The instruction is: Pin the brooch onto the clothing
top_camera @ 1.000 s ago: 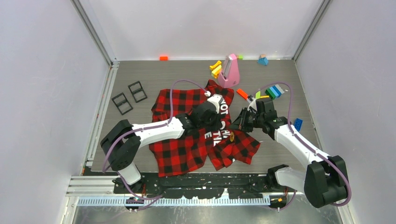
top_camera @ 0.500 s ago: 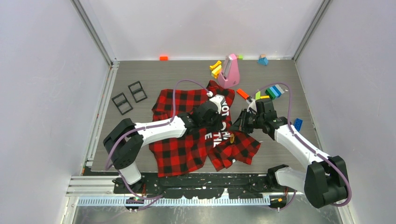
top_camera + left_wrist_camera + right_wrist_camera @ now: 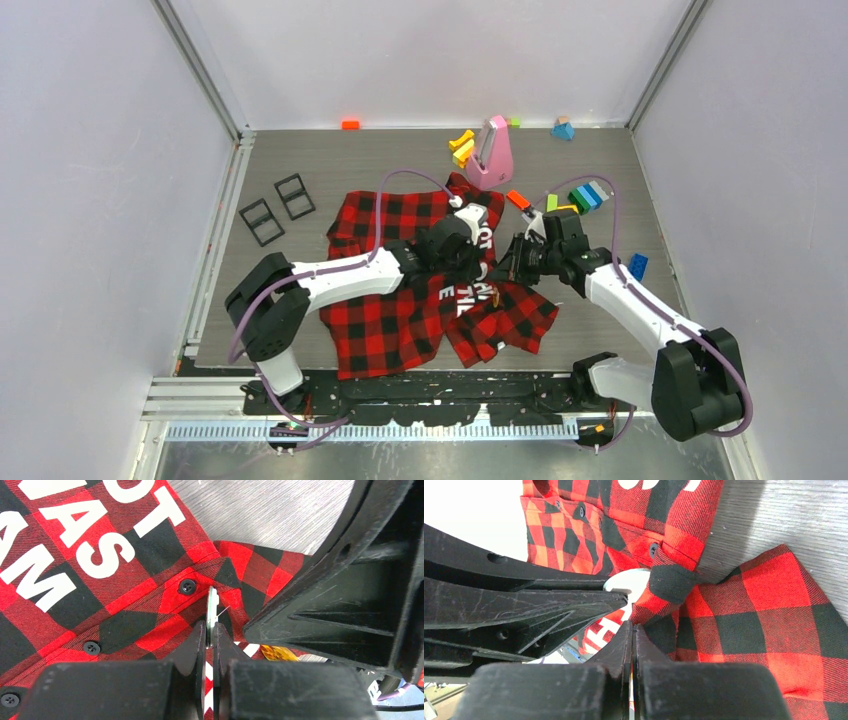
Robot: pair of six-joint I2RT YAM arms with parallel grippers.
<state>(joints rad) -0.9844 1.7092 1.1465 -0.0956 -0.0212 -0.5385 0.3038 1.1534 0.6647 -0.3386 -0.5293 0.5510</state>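
The clothing (image 3: 400, 310), a red-and-black check shirt with white lettering, lies crumpled mid-table. My left gripper (image 3: 483, 262) is over its lettered part, shut on the brooch (image 3: 213, 605), a thin pale disc seen edge-on with a fine pin beside it. The disc's tip sits against a raised fold of the clothing (image 3: 150, 600) near a black button (image 3: 188, 585). My right gripper (image 3: 512, 264) faces the left one at close range. Its jaws (image 3: 632, 627) are shut on that bunched fold of clothing (image 3: 744, 610). The brooch (image 3: 624, 581) shows white just beyond them.
A small amber piece (image 3: 278, 653) lies on the shirt under the grippers. A pink upright object (image 3: 491, 152) and coloured blocks (image 3: 588, 195) stand behind the shirt. A blue block (image 3: 638, 266) lies right; two black frames (image 3: 278, 208) lie left.
My left gripper has barely moved over the lettering. The right gripper has also barely moved. Both have stayed shut.
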